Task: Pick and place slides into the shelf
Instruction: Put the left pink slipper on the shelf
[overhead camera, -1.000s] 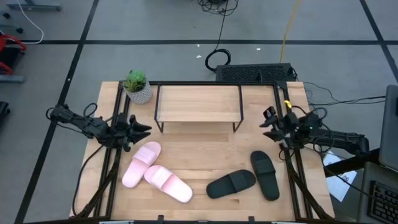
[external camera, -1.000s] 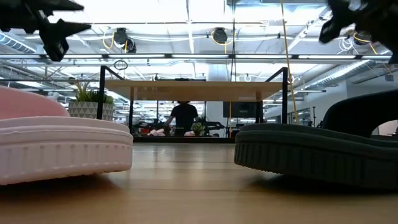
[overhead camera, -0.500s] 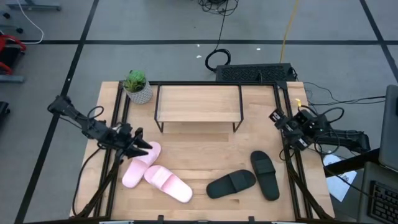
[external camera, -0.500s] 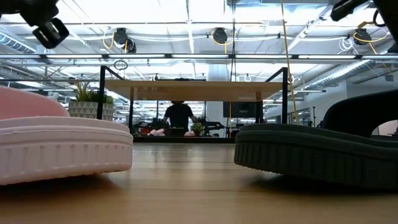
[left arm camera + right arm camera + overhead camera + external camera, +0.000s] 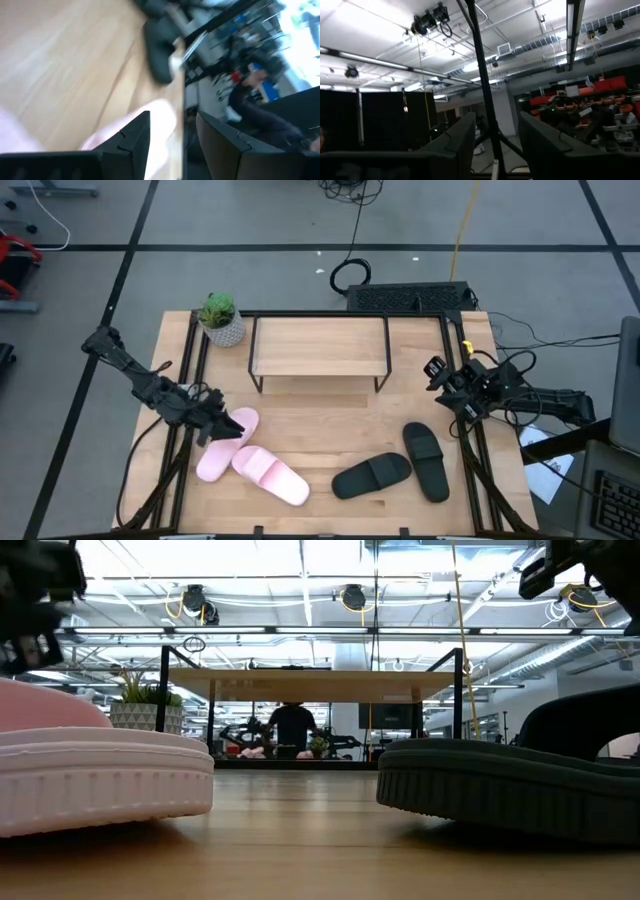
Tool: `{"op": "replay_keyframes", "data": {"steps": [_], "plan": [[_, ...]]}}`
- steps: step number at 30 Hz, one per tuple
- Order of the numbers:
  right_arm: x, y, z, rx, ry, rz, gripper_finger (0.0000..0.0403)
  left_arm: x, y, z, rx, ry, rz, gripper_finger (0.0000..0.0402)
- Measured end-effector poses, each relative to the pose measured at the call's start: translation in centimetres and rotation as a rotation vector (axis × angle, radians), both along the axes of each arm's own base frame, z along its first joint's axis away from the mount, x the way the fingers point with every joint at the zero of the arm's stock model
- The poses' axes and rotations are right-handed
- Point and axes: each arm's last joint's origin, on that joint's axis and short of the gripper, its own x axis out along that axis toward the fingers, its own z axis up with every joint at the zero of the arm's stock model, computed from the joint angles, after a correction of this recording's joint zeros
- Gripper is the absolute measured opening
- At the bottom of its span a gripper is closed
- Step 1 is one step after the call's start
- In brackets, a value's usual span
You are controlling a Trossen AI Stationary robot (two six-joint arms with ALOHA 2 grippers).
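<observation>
Two pale pink slides lie on the table at the near left, the right one's far end against the left one. Two black slides lie at the near right. The shelf stands on thin black legs at the far middle, with nothing on top. My left gripper hangs open just above the far end of the left pink slide; the right pink slide shows blurred between and beyond its fingers. My right gripper stays open at the table's right, tipped upward; its wrist view shows the ceiling and the far room past the fingers.
A potted plant stands at the far left corner beside the shelf. Black frame rails run along both table sides. Bare wood lies between the shelf and the slides. A person stands far off in the room.
My left gripper has swung toward the table's near edge and sunk, from beside the left rail to above the far end of the left pink slide, rolling as it went. It has stayed open. The slides have not moved.
</observation>
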Motion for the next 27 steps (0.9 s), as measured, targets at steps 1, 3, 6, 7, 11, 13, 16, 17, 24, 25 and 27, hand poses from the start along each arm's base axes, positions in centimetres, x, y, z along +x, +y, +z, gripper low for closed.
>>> {"op": "replay_keyframes", "data": {"steps": [1,3,6,7,11,13,16,17,24,25,27], "plan": [[0.1,0.0,-0.1,-0.017,0.004,-0.012,0.0141,-0.1,0.0,-0.3,-0.002,0.041,-0.007,0.0159],[0.2,0.0,-0.3,-0.043,0.011,-0.033,0.0141,-0.4,0.2,-0.9,0.005,0.112,-0.009,0.0159],[0.3,-0.2,-0.3,-0.036,0.016,-0.075,0.0141,-0.6,0.2,-1.4,-0.001,0.173,-0.041,0.0159],[0.4,-0.3,-0.3,-0.024,0.019,-0.096,0.0141,-0.6,0.1,-1.4,-0.012,0.181,-0.066,0.0159],[0.6,-0.5,-0.4,0.021,0.027,-0.166,0.0141,-0.6,-0.2,-0.6,-0.054,0.168,-0.141,0.0159],[0.6,-0.6,-0.4,0.031,0.03,-0.182,0.0141,-0.5,-0.3,-0.3,-0.039,0.119,-0.164,0.0159],[0.7,-0.6,-0.4,0.041,0.032,-0.196,0.0141,-0.3,-0.4,0.2,-0.06,0.064,-0.174,0.0159],[0.7,-0.6,-0.4,0.04,0.032,-0.196,0.0141,-0.3,-0.5,0.4,-0.071,0.048,-0.175,0.0159],[0.6,-0.6,-0.4,0.037,0.024,-0.196,0.0141,0.2,-0.5,1.8,-0.141,-0.092,-0.111,0.0159],[0.6,-0.6,-0.4,0.037,0.024,-0.197,0.0141,0.3,-0.5,2.1,-0.134,-0.122,-0.097,0.0159],[0.6,-0.6,-0.4,0.018,0.018,-0.207,0.0141,0.4,-0.4,2.3,-0.112,-0.163,-0.073,0.0159]]}}
